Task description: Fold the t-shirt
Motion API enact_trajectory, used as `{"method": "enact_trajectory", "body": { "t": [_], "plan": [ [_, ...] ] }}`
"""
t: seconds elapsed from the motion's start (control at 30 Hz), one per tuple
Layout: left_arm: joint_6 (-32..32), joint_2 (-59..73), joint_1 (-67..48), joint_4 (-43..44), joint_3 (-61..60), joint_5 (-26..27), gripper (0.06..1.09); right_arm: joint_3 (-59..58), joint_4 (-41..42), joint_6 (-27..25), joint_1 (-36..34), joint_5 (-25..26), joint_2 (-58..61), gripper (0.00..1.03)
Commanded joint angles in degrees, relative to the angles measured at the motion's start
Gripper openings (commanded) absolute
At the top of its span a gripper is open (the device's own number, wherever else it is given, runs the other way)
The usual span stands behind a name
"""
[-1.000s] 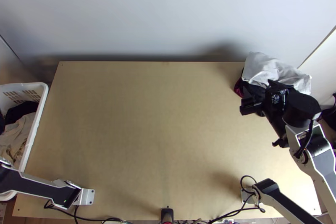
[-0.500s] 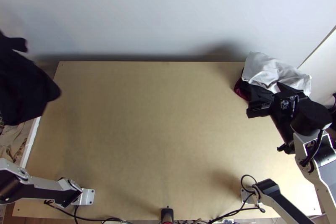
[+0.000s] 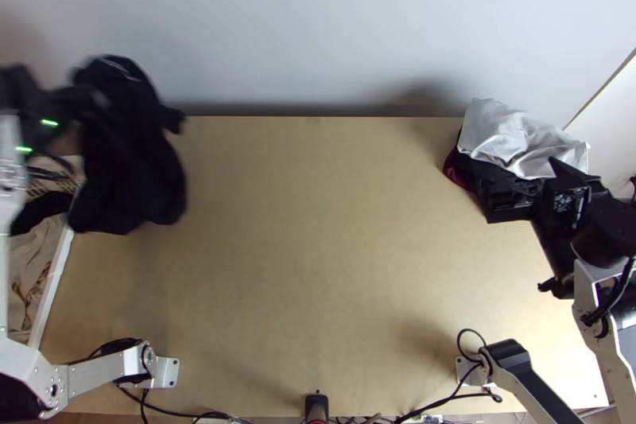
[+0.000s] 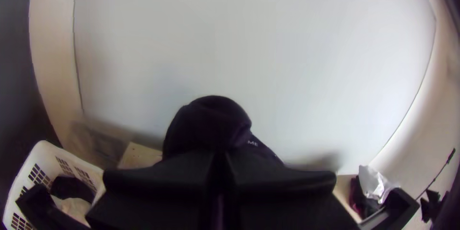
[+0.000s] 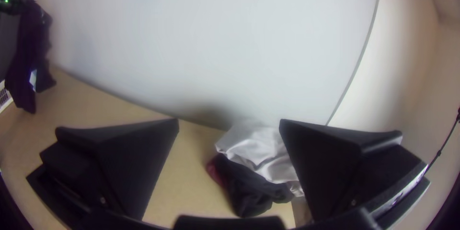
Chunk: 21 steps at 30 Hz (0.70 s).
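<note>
There are two arms (image 3: pixel 99 371), two grippers (image 3: pixel 519 186), one table (image 3: pixel 318 225), one laundry basket (image 3: pixel 52 289), one black t-shirt (image 3: pixel 127 165) and one clothes pile (image 3: pixel 509 136).

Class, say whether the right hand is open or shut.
The right hand is open: its fingers stand wide apart, pale cloth showing between them.

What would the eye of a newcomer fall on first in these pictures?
Probably first on the black cloth garment, hanging from the closed left gripper over the far left corner of the light wooden table, near the white plastic basket. Then on the shiny silver-white cloth at the far right corner, lying over dark, partly wine-red cloth, beside the open right gripper.
</note>
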Motion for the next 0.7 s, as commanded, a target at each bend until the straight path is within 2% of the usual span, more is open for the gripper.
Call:
{"method": "enact_trajectory", "body": {
  "t": [0.0,0.23,0.47,0.67],
  "plan": [
    [-0.4,-3.72,-18.1,5.42,-14.4,-8.06,0.1,1.58,-0.29,-0.93,-3.39,0.03,-0.14,0.98],
    [-0.4,-4.42,-33.31,7.7,-21.79,-12.45,0.1,1.85,-0.47,-0.84,-6.2,0.03,0.04,0.98],
    [0.13,-5.21,-47.98,8.67,-26.44,-13.25,0.1,1.14,-0.47,-0.58,-7.34,0.03,-0.05,0.98],
    [1.45,-4.07,-63.8,14.73,-34.0,-14.04,0.1,-0.44,-0.47,1.18,-7.87,0.03,-0.14,0.98]
  ]
}}
